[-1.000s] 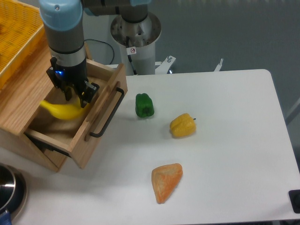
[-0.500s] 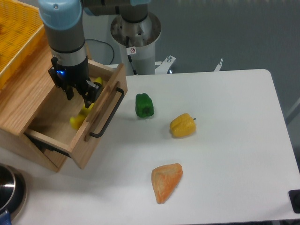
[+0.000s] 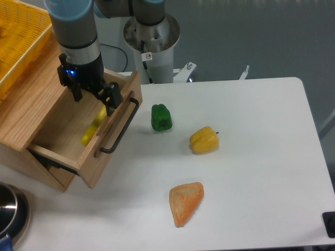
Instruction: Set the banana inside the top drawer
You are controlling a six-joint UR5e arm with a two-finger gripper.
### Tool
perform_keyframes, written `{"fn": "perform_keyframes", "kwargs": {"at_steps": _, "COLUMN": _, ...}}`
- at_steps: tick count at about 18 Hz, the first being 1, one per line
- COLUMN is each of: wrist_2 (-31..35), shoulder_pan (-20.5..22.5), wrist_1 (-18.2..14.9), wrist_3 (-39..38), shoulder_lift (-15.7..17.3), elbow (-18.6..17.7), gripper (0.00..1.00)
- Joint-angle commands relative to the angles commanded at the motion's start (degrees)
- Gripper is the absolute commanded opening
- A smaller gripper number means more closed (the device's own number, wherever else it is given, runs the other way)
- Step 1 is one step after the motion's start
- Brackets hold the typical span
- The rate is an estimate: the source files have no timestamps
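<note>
Your end effector [image 3: 94,95] hangs over the open top drawer [image 3: 78,130], fingers spread and pinching nothing. One finger [image 3: 111,97] sits right at the inner side of the drawer front; the other is near the back-left.

The banana [image 3: 93,127] lies inside the drawer, on its floor, tucked along the inside of the front panel. It is below the end effector and not touching the fingers, as far as you can see. Part of it is hidden by the front panel.

The drawer is pulled out from the cabinet [image 3: 23,112], with its black bar handle [image 3: 121,127] facing the worktop [image 3: 251,172].

On the worktop, well apart from the drawer: a green pepper [image 3: 161,117] just right of the handle, a yellow bell pepper [image 3: 204,139] further right, and an orange wedge [image 3: 185,202] nearer the front edge. A yellow mesh basket [image 3: 18,36] sits on top of the cabinet at the far left.
</note>
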Motion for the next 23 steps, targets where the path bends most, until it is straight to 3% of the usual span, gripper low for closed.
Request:
{"fn": "perform_keyframes", "kwargs": {"at_steps": 6, "wrist_2": -0.1, "shoulder_pan": 6.5, "wrist_1": -0.4, "wrist_3": 9.5, "shoulder_lift": 0.4, "elbow": -0.6, "gripper": 1.0}}
{"fn": "perform_keyframes", "kwargs": {"at_steps": 9, "wrist_2": -0.2, "shoulder_pan": 11.6, "wrist_1": 0.3, "wrist_3": 18.2, "shoulder_lift": 0.2, "elbow": -0.8, "gripper": 1.0}}
{"fn": "perform_keyframes", "kwargs": {"at_steps": 14, "wrist_2": 0.0, "shoulder_pan": 19.2, "wrist_1": 0.8, "wrist_3": 29.6, "shoulder_lift": -3.7, "elbow": -0.8, "gripper": 1.0}}
{"fn": "perform_keyframes", "kwargs": {"at_steps": 17, "wrist_2": 0.0, "shoulder_pan": 22.2, "wrist_1": 0.4, "wrist_3": 40.3, "shoulder_lift": -6.0, "elbow": -0.7, "gripper": 1.0}}
{"fn": "perform_keyframes", "kwargs": {"at_steps": 20, "wrist_2": 0.1, "shoulder_pan": 24.1, "wrist_1": 0.6, "wrist_3": 46.9, "shoulder_lift": -8.7, "elbow": -0.7, "gripper": 1.0}}
{"fn": "perform_keyframes", "kwargs": {"at_steps": 23, "wrist_2": 3.1, "shoulder_pan": 24.2, "wrist_1": 0.7, "wrist_3": 48.3, "shoulder_lift": -10.6, "elbow": -0.7, "gripper": 1.0}}
